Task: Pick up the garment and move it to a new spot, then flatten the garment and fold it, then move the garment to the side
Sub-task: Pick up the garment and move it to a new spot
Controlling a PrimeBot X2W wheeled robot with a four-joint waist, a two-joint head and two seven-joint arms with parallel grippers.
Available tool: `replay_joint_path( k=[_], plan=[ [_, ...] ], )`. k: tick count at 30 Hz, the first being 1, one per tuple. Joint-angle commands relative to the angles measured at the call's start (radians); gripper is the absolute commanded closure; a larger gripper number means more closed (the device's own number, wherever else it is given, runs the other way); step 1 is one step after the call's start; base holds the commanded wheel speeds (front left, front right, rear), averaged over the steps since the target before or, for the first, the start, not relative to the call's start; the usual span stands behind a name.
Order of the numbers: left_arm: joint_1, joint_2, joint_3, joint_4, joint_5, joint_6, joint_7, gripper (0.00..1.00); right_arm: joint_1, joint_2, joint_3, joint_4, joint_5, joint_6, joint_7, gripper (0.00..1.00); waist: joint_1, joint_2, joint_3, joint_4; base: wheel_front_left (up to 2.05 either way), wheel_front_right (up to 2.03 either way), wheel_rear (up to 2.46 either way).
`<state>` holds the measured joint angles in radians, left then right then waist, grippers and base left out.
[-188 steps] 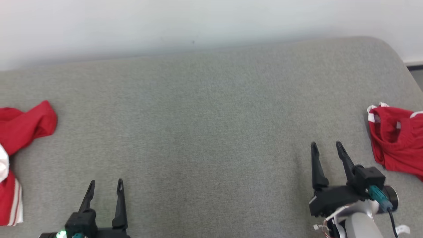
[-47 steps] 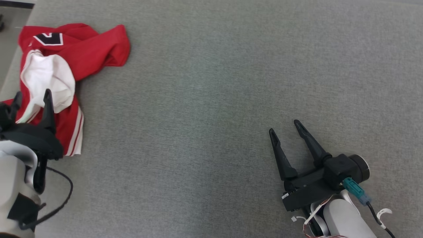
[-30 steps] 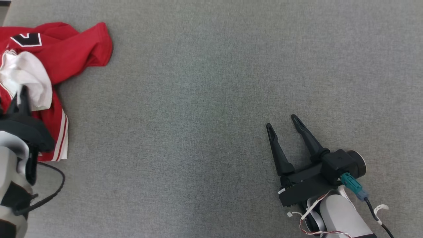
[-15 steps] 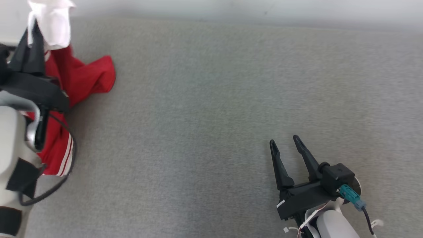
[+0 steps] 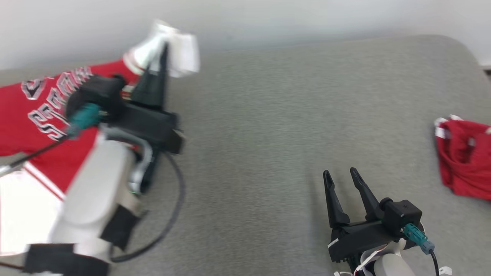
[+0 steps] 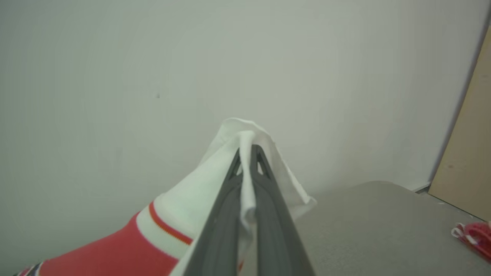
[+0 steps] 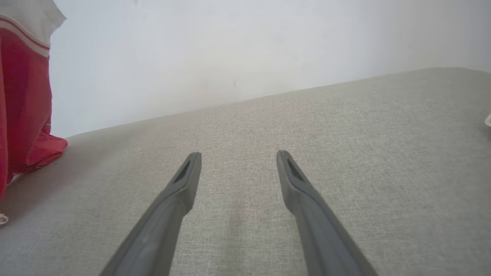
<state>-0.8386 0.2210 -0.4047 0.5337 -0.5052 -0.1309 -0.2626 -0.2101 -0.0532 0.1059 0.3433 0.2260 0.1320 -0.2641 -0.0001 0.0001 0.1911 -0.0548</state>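
Right pincer (image 5: 339,171): released, empty, near the table's (image 5: 249,134) near edge.
Left pincer (image 5: 164,48): clenched on the garment (image 5: 23,115) by its white end, raised above the left edge.
Done: pickup, I judge.
Left: relocating, flattening, folding, setting aside.

Grey fabric surface (image 5: 268,115) below a white wall (image 5: 268,19), crumpled red cloth (image 5: 466,161) at its right edge

- Red garment (image 5: 23,111) with white trim and pale lettering, blurred.
- Held up, hanging by a white fold pinched tight between the left hand's (image 5: 165,48) fingers.
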Motion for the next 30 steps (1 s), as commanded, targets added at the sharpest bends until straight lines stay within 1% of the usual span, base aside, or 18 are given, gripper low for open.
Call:
replay_joint_path(
  k=[1,6,10,14,18,19,20,21,26,30],
  plan=[
    [0.011,-0.035,-0.023,-0.005,-0.018,0.001,-0.003,1.00,-0.003,0.004,0.007,-0.003,0.012,-0.003,0.001,0.00,0.0001,-0.0001,-0.002,-0.109,0.00,0.00,0.00],
    [-0.028,-0.119,-0.145,-0.010,-0.024,0.001,-0.003,1.00,-0.010,0.004,0.013,-0.012,0.033,-0.003,0.001,0.00,0.0001,-0.0001,0.022,-0.188,0.00,0.00,0.00],
    [-0.056,-0.154,-0.207,-0.029,-0.036,0.001,-0.003,1.00,-0.014,0.004,0.023,-0.009,0.051,-0.003,0.000,0.00,0.0001,-0.0001,0.036,-0.236,0.00,0.00,0.00],
    [-0.066,-0.165,-0.202,-0.015,-0.018,0.002,-0.003,1.00,-0.020,0.004,0.043,-0.015,0.068,-0.003,0.000,0.00,0.0001,-0.0001,0.044,-0.271,0.00,0.00,0.00],
    [-0.046,-0.167,-0.174,0.027,0.008,0.007,-0.003,1.00,-0.024,0.004,0.046,-0.018,0.078,-0.003,0.000,0.00,0.0001,-0.0001,0.048,-0.278,0.00,0.00,0.00],
    [-0.039,-0.166,-0.161,0.041,0.018,0.012,-0.003,0.93,-0.023,0.004,0.044,-0.020,0.081,-0.003,0.000,0.00,0.0001,-0.0001,0.050,-0.276,0.00,0.00,0.00],
    [-0.031,-0.162,-0.149,0.056,0.031,0.018,-0.003,0.35,-0.022,0.004,0.043,-0.021,0.083,-0.003,0.000,0.00,0.0001,-0.0001,0.052,-0.274,0.00,0.00,0.00],
    [-0.019,-0.157,-0.133,0.077,0.038,0.025,-0.003,0.00,-0.021,0.004,0.039,-0.021,0.084,-0.003,0.000,0.00,0.0001,-0.0001,0.052,-0.268,0.00,0.00,0.00],
    [0.041,-0.122,-0.037,0.127,0.089,0.068,-0.003,0.00,-0.028,0.004,0.040,-0.023,0.084,-0.003,0.000,0.00,0.0001,-0.0001,0.050,-0.240,0.00,0.00,0.00],
    [0.120,-0.091,0.049,0.126,0.116,0.079,-0.003,0.00,-0.030,0.004,0.038,-0.026,0.076,-0.003,0.000,0.00,0.0001,-0.0001,0.042,-0.213,0.00,0.00,0.00]
  ],
)
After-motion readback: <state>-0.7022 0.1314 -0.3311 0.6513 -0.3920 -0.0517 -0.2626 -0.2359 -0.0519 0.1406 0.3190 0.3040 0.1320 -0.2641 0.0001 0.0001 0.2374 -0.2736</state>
